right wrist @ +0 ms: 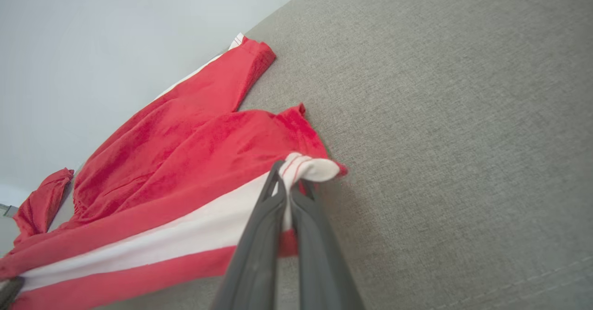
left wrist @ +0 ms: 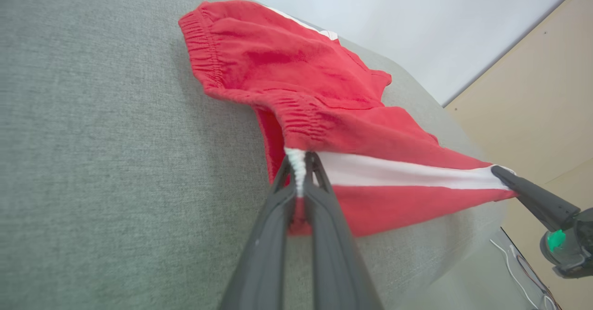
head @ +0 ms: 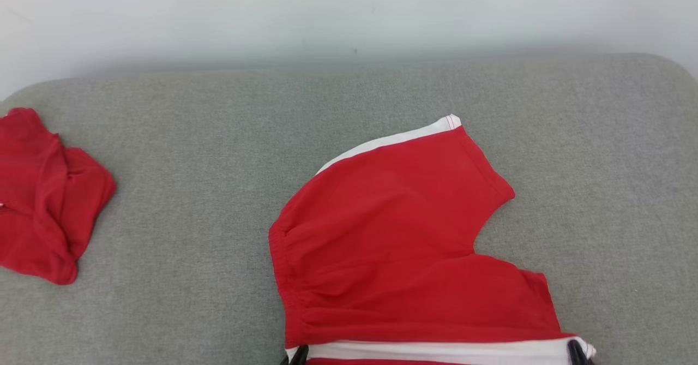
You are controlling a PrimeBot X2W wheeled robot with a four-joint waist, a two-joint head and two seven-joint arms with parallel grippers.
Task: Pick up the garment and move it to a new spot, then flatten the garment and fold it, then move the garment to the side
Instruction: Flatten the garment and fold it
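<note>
nearest the robot, the left pincer (left wrist: 300,161) is clamped tight on the waistband end of the red shorts' (head: 392,234) white side stripe (left wrist: 407,173). the right pincer (right wrist: 289,175) is pinched shut on its hem end, the edge stretched between them. beyond, the shorts lie spread on the grey fabric surface (head: 191,163). a crumpled red garment (head: 43,201) sits well apart at far left, before a pale wall (head: 327,10).

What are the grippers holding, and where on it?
The red shorts, by the white stripe: left gripper at its waistband end, right gripper at its hem end.
</note>
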